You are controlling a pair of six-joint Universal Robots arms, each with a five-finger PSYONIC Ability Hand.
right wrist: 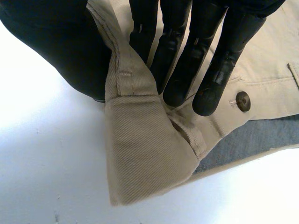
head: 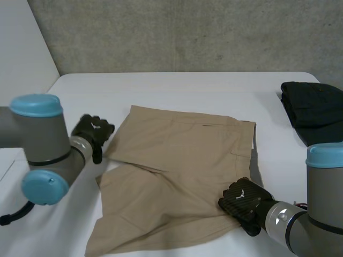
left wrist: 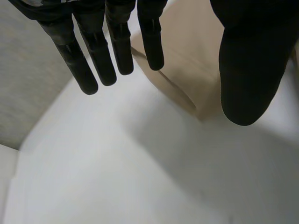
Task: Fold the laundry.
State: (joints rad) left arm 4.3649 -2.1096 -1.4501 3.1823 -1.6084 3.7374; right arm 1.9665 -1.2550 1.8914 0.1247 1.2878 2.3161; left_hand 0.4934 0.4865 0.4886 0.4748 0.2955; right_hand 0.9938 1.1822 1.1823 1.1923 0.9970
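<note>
Tan shorts (head: pixel 177 160) lie spread on the white table (head: pixel 177 88), partly folded over. My left hand (head: pixel 92 134) hovers just off the shorts' left edge. In the left wrist view this hand (left wrist: pixel 100 51) has straight fingers and a thumb held apart, with nothing between them; a folded tan edge (left wrist: pixel 182 70) lies beyond the fingertips. My right hand (head: pixel 244 203) is at the shorts' near right corner. In the right wrist view its fingers (right wrist: pixel 184 51) and thumb pinch the waistband corner (right wrist: pixel 140 140), lifted off the table, next to a brown button (right wrist: pixel 242 101).
A dark folded garment (head: pixel 313 110) lies at the table's far right. A concrete wall rises behind the table. Bare white tabletop runs along the far side and beside the left hand (left wrist: pixel 117 168).
</note>
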